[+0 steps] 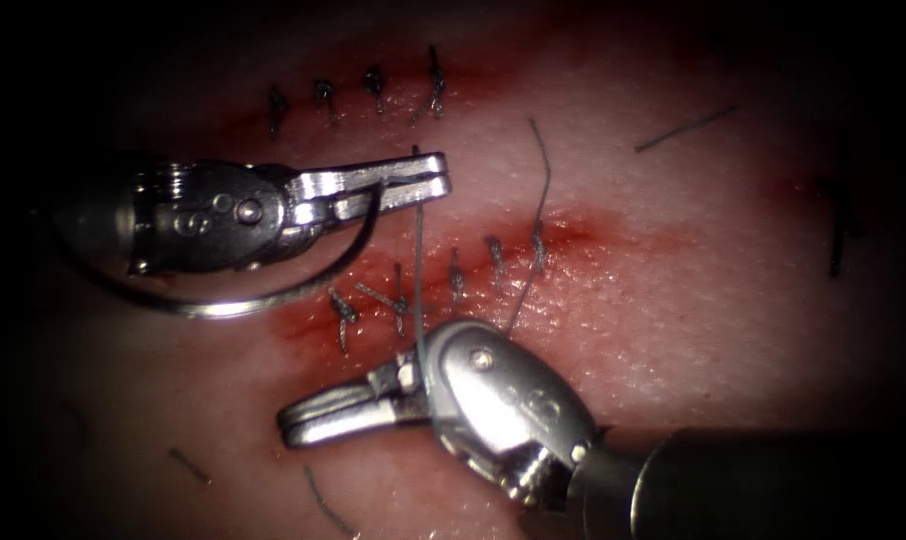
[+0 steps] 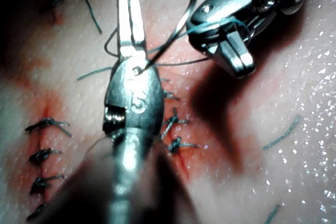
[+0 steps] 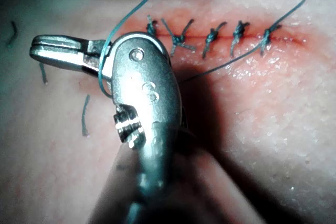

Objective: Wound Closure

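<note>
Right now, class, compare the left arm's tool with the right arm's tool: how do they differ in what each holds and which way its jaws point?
The left tool holds the needle, clear of the tissue, near its end; the right tool holds nothing, though thread wraps around it. The left tool's jaws point toward the picture's right; the right tool's point left. Both have shut jaws.

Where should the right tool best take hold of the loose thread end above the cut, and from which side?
Grip the loose thread end near its tip, probably from the right: there it lies bare on the tissue, clear of the stitches. The left tool, holding the needle near its tail, outside the tissue, blocks the left. The right tool holds nothing.
</note>
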Robot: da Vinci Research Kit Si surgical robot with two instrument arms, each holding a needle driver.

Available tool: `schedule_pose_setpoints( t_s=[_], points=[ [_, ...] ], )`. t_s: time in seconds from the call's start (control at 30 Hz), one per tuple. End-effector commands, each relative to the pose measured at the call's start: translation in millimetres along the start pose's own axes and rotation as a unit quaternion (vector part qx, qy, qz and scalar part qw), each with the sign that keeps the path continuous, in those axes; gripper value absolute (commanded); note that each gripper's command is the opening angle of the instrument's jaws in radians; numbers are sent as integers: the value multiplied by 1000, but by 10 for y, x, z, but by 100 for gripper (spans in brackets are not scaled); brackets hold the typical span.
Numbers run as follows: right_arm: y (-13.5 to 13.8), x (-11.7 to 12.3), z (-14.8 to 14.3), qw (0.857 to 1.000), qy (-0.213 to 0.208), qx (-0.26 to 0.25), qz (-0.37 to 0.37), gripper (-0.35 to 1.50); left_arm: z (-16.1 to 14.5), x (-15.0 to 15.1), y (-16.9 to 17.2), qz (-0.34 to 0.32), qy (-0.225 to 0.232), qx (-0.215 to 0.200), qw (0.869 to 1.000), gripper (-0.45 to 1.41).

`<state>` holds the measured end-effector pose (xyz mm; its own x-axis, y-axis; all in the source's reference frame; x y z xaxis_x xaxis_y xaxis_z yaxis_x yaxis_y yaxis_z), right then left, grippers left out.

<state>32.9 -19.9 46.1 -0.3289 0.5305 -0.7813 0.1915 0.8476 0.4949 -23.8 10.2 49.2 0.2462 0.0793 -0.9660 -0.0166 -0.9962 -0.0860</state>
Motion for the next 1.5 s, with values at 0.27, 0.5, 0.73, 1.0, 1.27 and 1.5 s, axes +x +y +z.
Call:
schedule_pose_setpoints(
  t_s=[0.27,0.5,0.73,1.0,1.27,1.5],
  points=[
    [6,25,-26,996,38,-79,6,-35,-27,-28,25,-10,-4,-23,1000,-45],
    [18,45,-51,987,61,-146,6,-35,-39,-50,49,-22,-12,-34,999,-45],
    [35,55,-63,985,50,-165,4,-5,-21,-84,79,-33,-26,-33,999,-45],
    [43,53,-73,927,-67,-356,102,-32,22,-103,98,-39,-24,-37,998,-45],
    [56,44,-92,855,-159,-475,137,42,41,-91,109,-45,-16,-44,998,-45],
    [80,38,-116,806,-184,-532,183,98,53,-82,114,-53,-17,-44,998,-45]
  ],
)
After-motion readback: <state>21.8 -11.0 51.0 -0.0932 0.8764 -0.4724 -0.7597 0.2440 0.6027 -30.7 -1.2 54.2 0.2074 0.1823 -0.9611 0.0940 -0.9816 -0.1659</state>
